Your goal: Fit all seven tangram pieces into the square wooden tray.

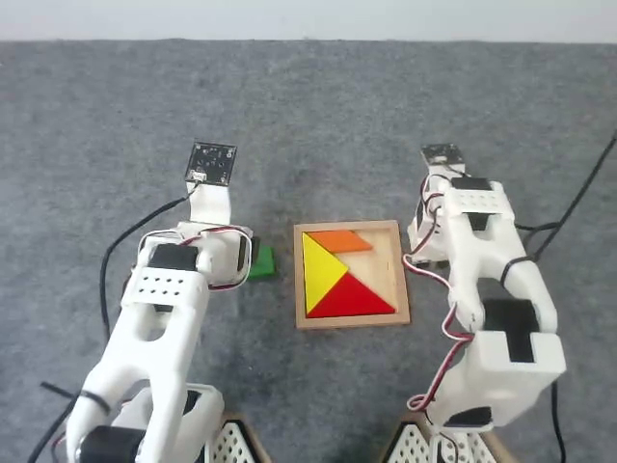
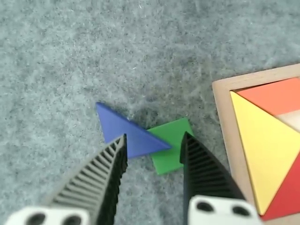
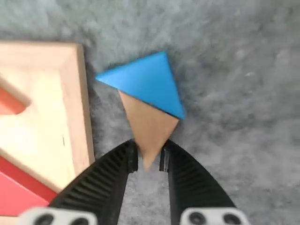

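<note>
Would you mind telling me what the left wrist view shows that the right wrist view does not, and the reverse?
Left wrist view: the open left gripper over a dark blue triangle whose tip overlaps a green square, plus the yellow triangle in the wooden tray. Right wrist view: the right gripper shut on the tip of a tan triangle that meets a light blue triangle. Shared: the wooden tray's rim, the red triangle inside it and the grey mat.

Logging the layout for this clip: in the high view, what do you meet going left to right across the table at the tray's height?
The left arm → green piece → wooden tray → right arm.
</note>
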`<state>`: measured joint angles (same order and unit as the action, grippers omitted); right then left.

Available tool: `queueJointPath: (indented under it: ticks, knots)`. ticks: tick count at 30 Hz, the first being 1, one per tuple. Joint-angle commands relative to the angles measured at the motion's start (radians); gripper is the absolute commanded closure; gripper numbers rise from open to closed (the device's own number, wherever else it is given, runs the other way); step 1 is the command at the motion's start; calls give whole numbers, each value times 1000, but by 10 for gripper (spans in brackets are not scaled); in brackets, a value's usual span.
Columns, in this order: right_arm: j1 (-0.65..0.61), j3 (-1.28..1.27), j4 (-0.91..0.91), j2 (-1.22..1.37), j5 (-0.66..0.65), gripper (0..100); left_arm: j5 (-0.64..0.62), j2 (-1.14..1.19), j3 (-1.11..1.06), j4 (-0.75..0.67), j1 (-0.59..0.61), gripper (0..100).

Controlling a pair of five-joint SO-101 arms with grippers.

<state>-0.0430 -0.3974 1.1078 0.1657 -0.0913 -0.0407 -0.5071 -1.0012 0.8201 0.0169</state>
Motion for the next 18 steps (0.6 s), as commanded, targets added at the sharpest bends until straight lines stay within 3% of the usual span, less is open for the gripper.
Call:
queueJointPath:
  ticks: [1, 7, 13, 18]
  knots:
    - [8, 48, -16, -136, 35, 921, -8, -38, 7, -28, 5, 812]
    - [4, 51, -18, -286, 43, 920, -8, -38, 7, -28, 5, 812]
    - [-15, 23, -27, -246, 28, 913, -8, -38, 7, -28, 5, 812]
    - [-65, 8, -73, -97, 3, 807, -8, -38, 7, -28, 5, 812]
